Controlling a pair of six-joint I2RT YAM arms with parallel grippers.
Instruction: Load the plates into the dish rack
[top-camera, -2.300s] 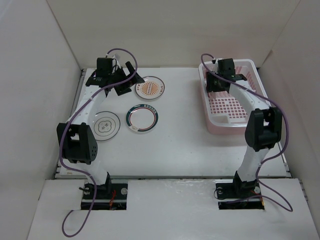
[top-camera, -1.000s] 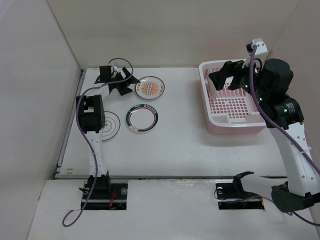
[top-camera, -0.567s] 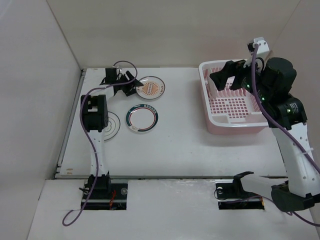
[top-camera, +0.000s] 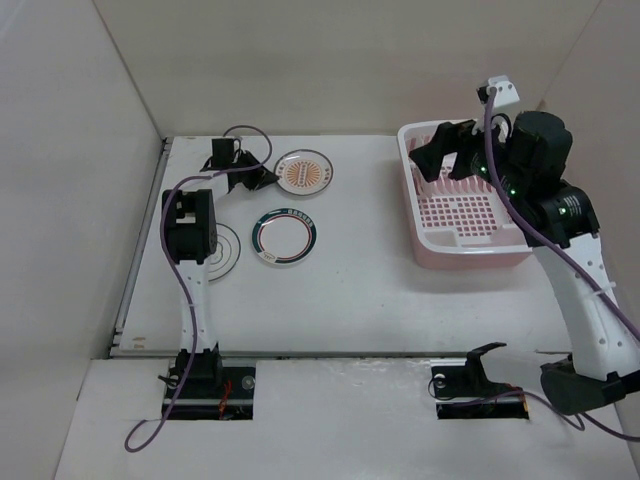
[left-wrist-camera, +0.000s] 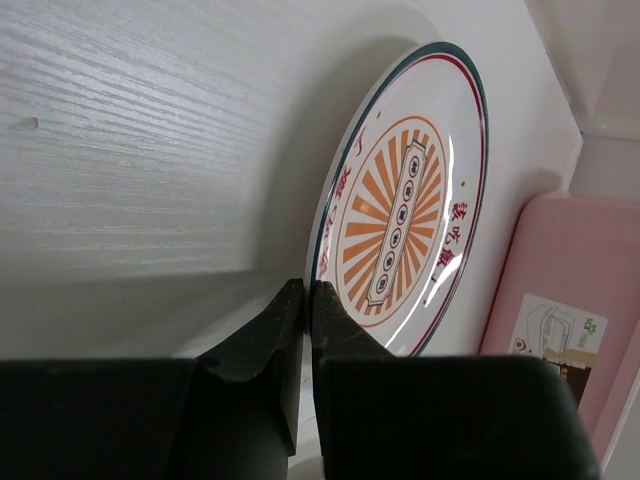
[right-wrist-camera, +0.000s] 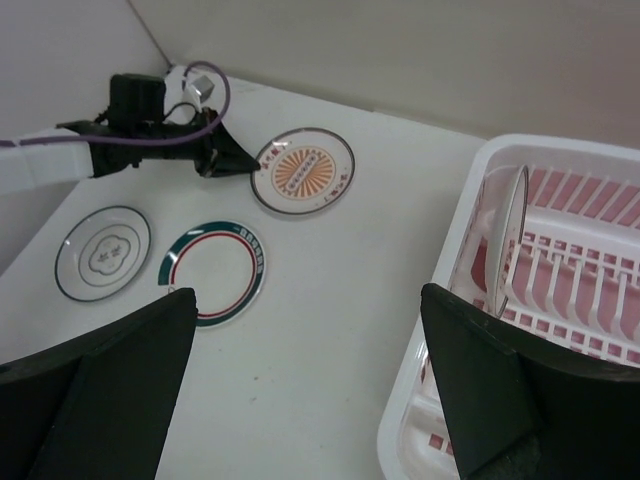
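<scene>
Top external, L to R: thin-ring plate (top-camera: 228, 250) flat, partly under L arm. left gripper (top-camera: 264, 178) pinched on sunburst plate (top-camera: 303, 175) rim. green-rim plate (top-camera: 284, 236) flat nearby. dish rack (top-camera: 470, 256) w/ upright plate (right-wrist-camera: 503, 240) slotted in. right gripper (top-camera: 446, 152) spread wide, empty, over rack.

Left gripper (left-wrist-camera: 308, 292) pinching plate (left-wrist-camera: 400, 230) rim; right gripper (right-wrist-camera: 305, 293) spread, raised.

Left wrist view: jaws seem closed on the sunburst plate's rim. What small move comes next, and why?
Probably raise the left gripper a little to lift the orange sunburst plate off the table. Its jaws are shut on the plate's rim, and the plate lies on the table, far from the dish rack on the right.
</scene>
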